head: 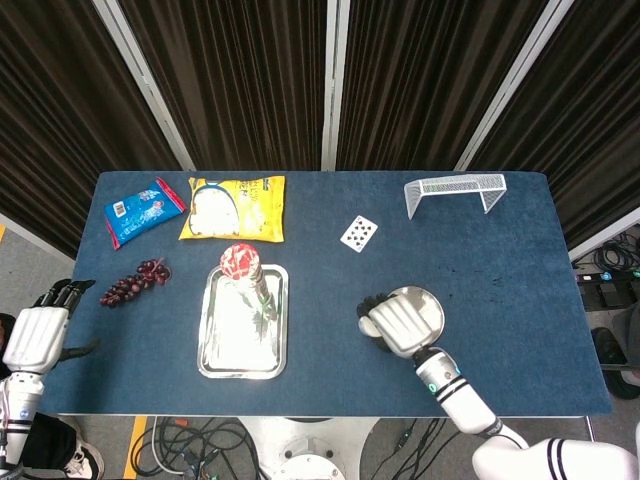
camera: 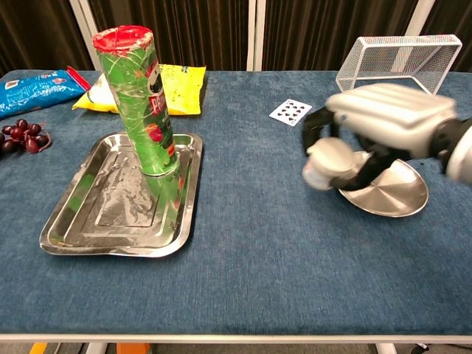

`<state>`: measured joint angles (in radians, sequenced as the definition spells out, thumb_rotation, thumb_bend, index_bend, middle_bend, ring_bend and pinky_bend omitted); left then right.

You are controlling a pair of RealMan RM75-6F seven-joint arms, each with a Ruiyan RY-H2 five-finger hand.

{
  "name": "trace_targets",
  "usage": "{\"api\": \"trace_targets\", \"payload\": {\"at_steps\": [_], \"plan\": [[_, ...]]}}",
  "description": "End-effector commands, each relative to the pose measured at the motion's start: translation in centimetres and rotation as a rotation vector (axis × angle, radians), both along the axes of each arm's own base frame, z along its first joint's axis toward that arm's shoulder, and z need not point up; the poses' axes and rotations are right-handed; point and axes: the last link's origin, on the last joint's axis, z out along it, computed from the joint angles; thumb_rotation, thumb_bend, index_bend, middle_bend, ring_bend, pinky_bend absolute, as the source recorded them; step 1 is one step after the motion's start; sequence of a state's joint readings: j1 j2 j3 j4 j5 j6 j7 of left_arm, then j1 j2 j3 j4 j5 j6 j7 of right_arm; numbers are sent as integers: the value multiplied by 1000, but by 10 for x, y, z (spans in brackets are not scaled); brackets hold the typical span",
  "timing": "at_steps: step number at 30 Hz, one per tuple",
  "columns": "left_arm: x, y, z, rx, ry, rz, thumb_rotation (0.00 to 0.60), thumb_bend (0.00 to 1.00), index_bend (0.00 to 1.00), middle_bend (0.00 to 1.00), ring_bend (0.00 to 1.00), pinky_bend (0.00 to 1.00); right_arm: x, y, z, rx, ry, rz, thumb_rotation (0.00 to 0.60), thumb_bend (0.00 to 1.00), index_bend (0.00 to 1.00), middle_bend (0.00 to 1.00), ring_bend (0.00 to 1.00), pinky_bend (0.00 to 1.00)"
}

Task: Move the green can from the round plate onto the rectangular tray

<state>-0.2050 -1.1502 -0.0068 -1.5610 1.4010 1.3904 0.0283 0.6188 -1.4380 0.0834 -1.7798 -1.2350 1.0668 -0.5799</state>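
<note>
Green can upright on rectangular tray, right hand holding a white cup over round plate, left hand only in head view, fingers extended

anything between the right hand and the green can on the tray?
Nothing but bare blue tabletop between right hand and green can, clearest in the chest view.

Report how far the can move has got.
Done: the can stands upright on the tray, and the plate is bare. In hand: a white cup; the right hand holds it over the plate, the left hand is off the table's edge. Left: apparently nothing.
</note>
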Motion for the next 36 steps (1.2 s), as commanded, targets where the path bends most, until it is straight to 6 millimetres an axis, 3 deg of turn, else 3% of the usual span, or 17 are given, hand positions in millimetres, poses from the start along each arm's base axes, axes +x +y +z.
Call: {"api": "trace_targets", "payload": {"at_steps": [1, 10, 20, 25, 29, 36], "plan": [[0, -1, -1, -1, -3, -5, 600, 109, 156, 171, 105, 282, -24, -5, 16, -41, 11, -84, 600, 286, 504, 448, 405, 596], [0, -4, -2, -4, -5, -21, 600, 108, 160, 171, 105, 283, -64, -12, 19, -38, 57, -204, 600, 278, 492, 446, 402, 579], [2, -5, -5, -6, -14, -29, 600, 108, 161, 172, 105, 282, -70, -16, 16, -10, 18, -224, 600, 165, 191, 232, 141, 332], [6, -10, -3, -5, -13, -41, 600, 109, 160, 172, 105, 282, -72, -10, 30, -31, -21, -228, 600, 120, 110, 143, 46, 250], [12, -23, 3, 18, -17, -74, 600, 106, 161, 171, 105, 282, -82, 8, 60, -132, -61, -211, 600, 116, 59, 103, 5, 204], [12, -45, 3, 80, 35, -142, 600, 100, 173, 171, 104, 282, -145, 78, 113, -410, -85, -291, 600, 98, 0, 0, 0, 6]]}}
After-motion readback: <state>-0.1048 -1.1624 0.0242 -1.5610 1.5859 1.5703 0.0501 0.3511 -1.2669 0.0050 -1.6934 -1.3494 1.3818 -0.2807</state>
